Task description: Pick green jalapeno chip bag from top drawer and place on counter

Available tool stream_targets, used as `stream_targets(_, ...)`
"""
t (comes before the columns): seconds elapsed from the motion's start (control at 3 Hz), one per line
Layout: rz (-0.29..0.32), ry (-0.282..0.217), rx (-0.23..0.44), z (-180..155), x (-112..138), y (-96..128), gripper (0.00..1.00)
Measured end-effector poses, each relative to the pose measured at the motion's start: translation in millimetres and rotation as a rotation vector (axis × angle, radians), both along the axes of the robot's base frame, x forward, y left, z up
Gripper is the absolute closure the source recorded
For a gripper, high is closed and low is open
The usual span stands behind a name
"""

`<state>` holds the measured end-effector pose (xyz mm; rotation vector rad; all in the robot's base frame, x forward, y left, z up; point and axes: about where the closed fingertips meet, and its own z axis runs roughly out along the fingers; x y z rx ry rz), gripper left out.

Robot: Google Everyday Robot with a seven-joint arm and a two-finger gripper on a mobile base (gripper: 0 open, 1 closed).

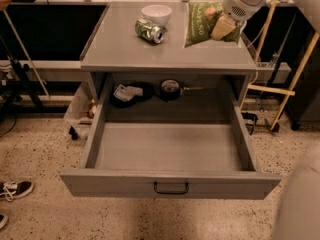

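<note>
Gripper: I see my gripper (221, 28) at the right rear of the counter (125, 54), the arm reaching in from the upper right.
Jaws: clamped on the right side of the chip bag (200, 24).
Chip bag: green, upright over the counter's right rear part, well apart from the drawer (100, 184); I cannot tell whether its lower edge touches the surface.
Drawer: pulled out below the counter, black handle (171, 188) on its front panel.
Counter, other things: a green can (149, 30) on its side just in front of a white bowl (156, 14), both left of the bag and apart from it.
Floor: a shoe (15, 189) at the lower left.
</note>
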<state>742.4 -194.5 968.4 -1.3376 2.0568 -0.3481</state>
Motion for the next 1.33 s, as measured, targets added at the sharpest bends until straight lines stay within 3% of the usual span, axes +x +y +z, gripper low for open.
stream_targets(0.33, -0.013, 0.149, -0.051, -45, 35, 11, 1.0)
stream_targets(0.67, -0.063, 0.16, -0.083, -48, 45, -13, 1.0)
stream_targets(1.0, -0.064, 0.159, -0.082, -48, 45, -13, 1.0)
stream_targets(1.33, -0.145, 0.071, -0.06, -24, 61, -37, 1.0)
